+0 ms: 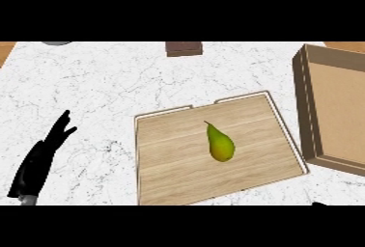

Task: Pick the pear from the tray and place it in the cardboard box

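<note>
Pear mid-tray, cardboard box beside tray's right edge, left hand fingers apparently released

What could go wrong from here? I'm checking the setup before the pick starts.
1. The pear lies on its side on the flat wooden tray; it might roll away when touched.
2. The cardboard box has a raised wall facing the tray, so a low carry could catch on it.
3. Only the left hand shows clearly, open, far from the box; crossing over looks awkward.
</note>
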`<action>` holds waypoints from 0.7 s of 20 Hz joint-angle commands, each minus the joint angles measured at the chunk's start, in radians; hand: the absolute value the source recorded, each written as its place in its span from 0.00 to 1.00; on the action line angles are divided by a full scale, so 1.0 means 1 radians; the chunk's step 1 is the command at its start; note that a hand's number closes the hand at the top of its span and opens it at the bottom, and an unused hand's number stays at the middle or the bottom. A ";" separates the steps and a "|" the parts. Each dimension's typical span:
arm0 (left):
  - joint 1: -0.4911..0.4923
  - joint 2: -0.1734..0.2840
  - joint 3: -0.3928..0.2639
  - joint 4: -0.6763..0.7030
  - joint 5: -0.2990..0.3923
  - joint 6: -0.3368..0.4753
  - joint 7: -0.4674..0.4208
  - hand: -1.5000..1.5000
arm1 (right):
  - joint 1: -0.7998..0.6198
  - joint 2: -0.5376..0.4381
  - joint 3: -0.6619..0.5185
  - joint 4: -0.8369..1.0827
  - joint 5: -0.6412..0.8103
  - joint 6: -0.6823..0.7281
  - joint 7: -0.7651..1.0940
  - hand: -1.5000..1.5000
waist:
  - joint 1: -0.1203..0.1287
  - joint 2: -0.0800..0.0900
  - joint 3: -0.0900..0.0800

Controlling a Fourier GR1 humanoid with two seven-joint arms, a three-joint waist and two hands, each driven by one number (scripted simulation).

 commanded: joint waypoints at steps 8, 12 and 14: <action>-0.136 -0.039 -0.018 0.096 -0.019 -0.057 0.002 0.50 | 0.345 0.002 0.248 -0.550 0.502 0.003 0.581 0.00 | 0.058 0.011 -0.003; -0.145 -0.106 -0.053 0.160 -0.062 -0.033 -0.056 0.50 | 0.339 0.005 0.305 -0.695 0.672 0.135 0.832 0.00 | 0.081 0.015 -0.002; -0.144 -0.076 -0.038 0.110 -0.047 -0.060 -0.038 0.50 | 0.277 0.024 0.344 -0.681 0.747 0.172 0.942 0.00 | 0.105 0.014 -0.001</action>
